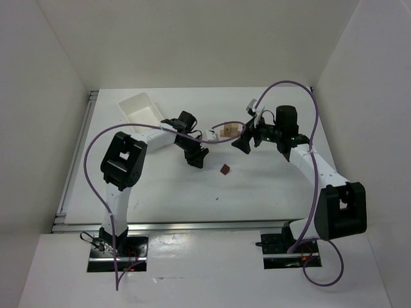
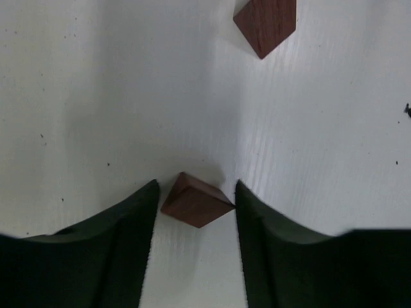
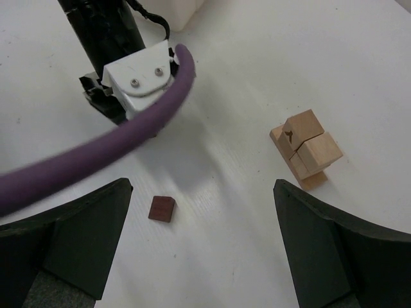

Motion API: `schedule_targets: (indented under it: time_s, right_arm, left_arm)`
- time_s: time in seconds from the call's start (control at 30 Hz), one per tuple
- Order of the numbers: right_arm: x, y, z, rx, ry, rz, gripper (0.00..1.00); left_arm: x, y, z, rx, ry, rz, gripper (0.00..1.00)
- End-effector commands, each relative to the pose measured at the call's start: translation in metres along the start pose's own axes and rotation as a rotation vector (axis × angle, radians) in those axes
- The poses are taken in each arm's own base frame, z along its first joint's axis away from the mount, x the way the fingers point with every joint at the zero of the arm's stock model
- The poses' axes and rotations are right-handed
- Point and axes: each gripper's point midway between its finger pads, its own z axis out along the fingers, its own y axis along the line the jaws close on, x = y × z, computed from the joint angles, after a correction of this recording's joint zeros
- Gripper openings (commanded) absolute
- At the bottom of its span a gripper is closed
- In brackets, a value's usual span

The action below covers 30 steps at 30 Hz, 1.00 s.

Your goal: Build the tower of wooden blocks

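Left arm base (image 1: 115, 247) and right arm base (image 1: 287, 247) sit at the near edge of the table (image 1: 270, 192), both arms reaching toward the far middle. Left gripper (image 2: 196, 185) points down at the table with its fingers (image 2: 122, 244) part-way apart, one on each side of a maroon block (image 2: 196, 204). That block sits corner to corner in the gap, each corner right at a finger edge; cannot tell if they actually touch or pinch it. Second maroon block (image 2: 265, 25) lies loose on the table, apart from the first one; the top view shows it (image 1: 224, 169) right of the left gripper and near of the tower. Right gripper (image 3: 200, 189) is spread wide with nothing held between the fingers (image 3: 83, 237). Wood block tower (image 3: 305, 151) is a small stack of tan cubes on a flat tan piece, all tan. It stands at the far middle of the table (image 1: 228, 133), just left of the right gripper, well apart from both maroon blocks. Purple cable (image 3: 128, 138) crosses the right wrist view in front of the left arm. White tray (image 1: 136, 101) sits far left.
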Motion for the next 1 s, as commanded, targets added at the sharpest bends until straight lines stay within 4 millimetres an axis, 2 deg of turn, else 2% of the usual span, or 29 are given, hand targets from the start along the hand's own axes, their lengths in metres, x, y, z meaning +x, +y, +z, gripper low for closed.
schedule_targets:
  time_s: [0.0,0.1,0.17,0.27,0.33,0.53,0.63,0.73,0.8,0.87,0.97]
  right_arm:
    - [-0.012,0.003,-0.009,0.015,-0.031,-0.04,1.0]
    - [-0.013,0.005,-0.008,0.005,-0.034,-0.04,1.0]
    - [-0.016,0.006,-0.01,0.007,-0.04,-0.047,1.0]
    - [-0.015,0.004,-0.01,0.016,-0.037,-0.056,1.0]
    - [-0.017,0.004,-0.01,0.018,-0.043,-0.053,1.0]
    - [-0.017,0.002,-0.01,0.028,-0.04,-0.053,1.0]
    - [-0.013,0.003,-0.01,0.026,-0.034,-0.047,1.0]
    - [-0.013,0.003,-0.01,0.026,-0.034,-0.047,1.0]
    - [-0.019,0.002,-0.011,0.032,-0.05,-0.064,1.0]
    - [-0.016,0.0,-0.011,0.045,-0.05,-0.068,1.0]
    - [-0.015,-0.007,-0.016,0.118,-0.062,-0.074,1.0]
  left_arm:
    - [0.002,-0.003,0.01,0.018,0.05,0.02,0.51]
    - [0.01,0.0,0.014,0.005,0.072,-0.007,0.48]
    - [0.001,-0.004,0.008,-0.009,0.037,-0.009,0.38]
    - [-0.007,-0.008,0.003,-0.024,-0.005,-0.002,0.32]
    - [-0.021,-0.01,-0.004,-0.056,-0.036,-0.015,0.29]
    - [-0.025,-0.007,-0.009,-0.081,-0.036,-0.047,0.21]
    - [-0.024,-0.003,-0.01,-0.117,-0.025,-0.098,0.12]
    - [-0.046,0.004,-0.021,-0.174,-0.056,-0.097,0.09]
    - [-0.06,0.014,-0.033,-0.267,-0.074,-0.061,0.07]
    - [-0.077,0.018,-0.047,-0.332,-0.107,-0.03,0.07]
    - [-0.109,0.03,-0.065,-0.385,-0.16,0.059,0.06]
